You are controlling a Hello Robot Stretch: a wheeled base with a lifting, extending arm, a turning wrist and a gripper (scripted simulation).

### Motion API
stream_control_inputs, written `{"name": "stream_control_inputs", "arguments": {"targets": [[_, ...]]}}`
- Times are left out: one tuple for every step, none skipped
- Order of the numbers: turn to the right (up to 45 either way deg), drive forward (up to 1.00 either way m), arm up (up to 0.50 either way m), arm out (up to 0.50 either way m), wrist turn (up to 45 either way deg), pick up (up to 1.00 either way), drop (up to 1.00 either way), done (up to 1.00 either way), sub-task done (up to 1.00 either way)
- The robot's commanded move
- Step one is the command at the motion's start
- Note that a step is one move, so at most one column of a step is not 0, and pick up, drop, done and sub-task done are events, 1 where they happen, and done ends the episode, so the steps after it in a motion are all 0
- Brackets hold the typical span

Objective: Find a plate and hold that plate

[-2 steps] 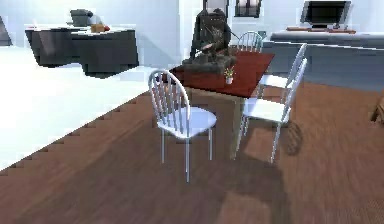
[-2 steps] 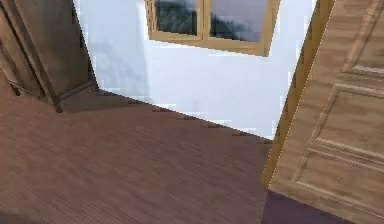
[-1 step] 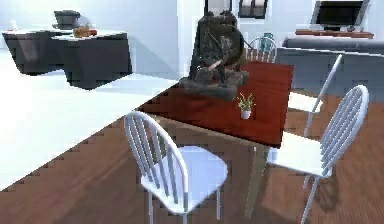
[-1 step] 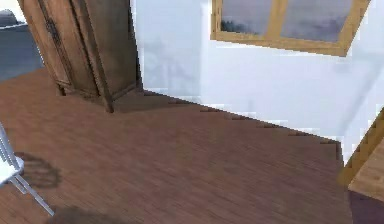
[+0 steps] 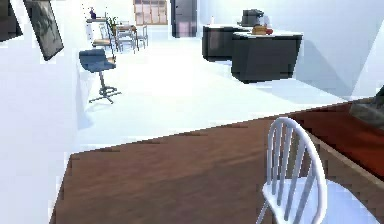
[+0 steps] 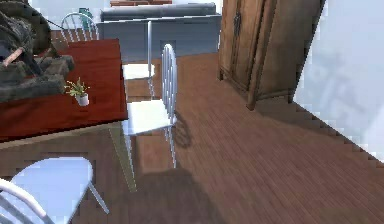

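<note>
A dark red table (image 6: 95, 70) stands at the arm side view's left. On it are a small potted plant in a white pot (image 6: 78, 93) and a dark lumpy statue (image 6: 25, 60). The same table (image 5: 345, 128) reaches into the forward view's right, with the dark statue (image 5: 370, 108) at the edge. Far ahead, a dark kitchen counter (image 5: 262, 55) carries a grey appliance (image 5: 252, 17) and a small reddish thing (image 5: 262, 30).
White spindle chairs stand around the table (image 6: 155, 100) (image 6: 45, 190) (image 5: 300, 180). A wooden wardrobe (image 6: 265, 45) and a grey sofa (image 6: 180, 20) lie farther out. Ahead are a blue stool (image 5: 98, 65), a far dining set (image 5: 122, 35), wall pictures (image 5: 45, 25) and open white floor (image 5: 190, 90).
</note>
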Motion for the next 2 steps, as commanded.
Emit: {"name": "stream_control_inputs", "arguments": {"targets": [[-15.0,0.00,0.00,0.00,0.0,0.00,0.00,0.00,0.00],[0.0,0.75,0.00,0.00,0.0,0.00,0.00,0.00,0.00]]}}
